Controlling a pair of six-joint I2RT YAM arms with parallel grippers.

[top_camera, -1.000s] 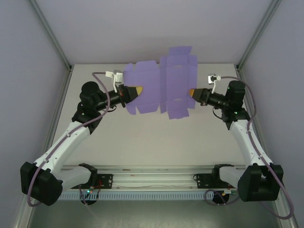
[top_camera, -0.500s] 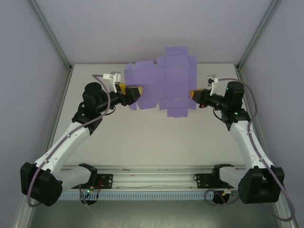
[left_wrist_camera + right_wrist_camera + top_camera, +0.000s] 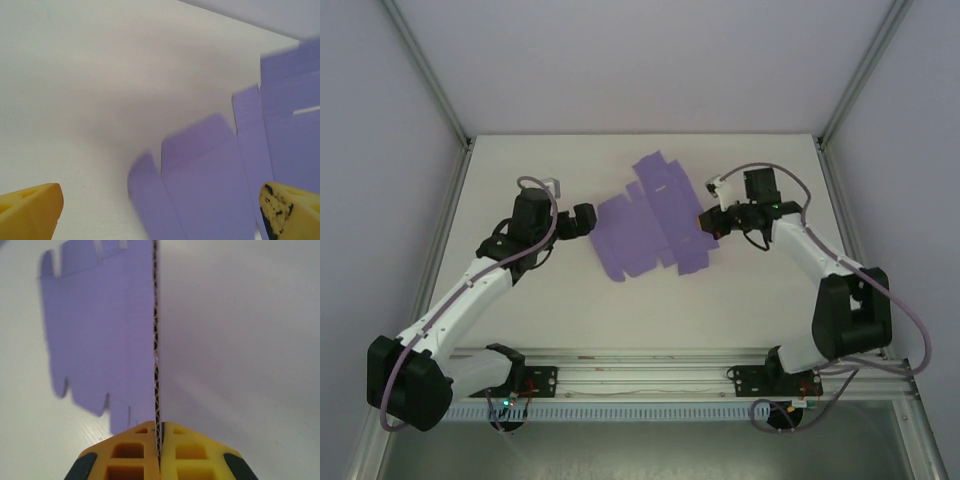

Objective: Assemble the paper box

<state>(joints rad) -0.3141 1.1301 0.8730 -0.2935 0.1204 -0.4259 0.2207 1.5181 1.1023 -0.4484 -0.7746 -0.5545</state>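
Paper box blank (image 3: 645, 225): flat purple die-cut sheet, unfolded, its right edge held up well off the counter (image 3: 570, 310) by my right claw.
My right claw (image 3: 706, 220): pressed together on the blank's right edge, the card edge-on between my pads.
My left claw (image 3: 586, 218): spread wide, just beside the blank's left edge, gripping nothing.
Long axis: roughly from one claw across to the other.
Next move, as I judge: my free left claw goes straight ahead onto the blank's left flaps (image 3: 200, 165).
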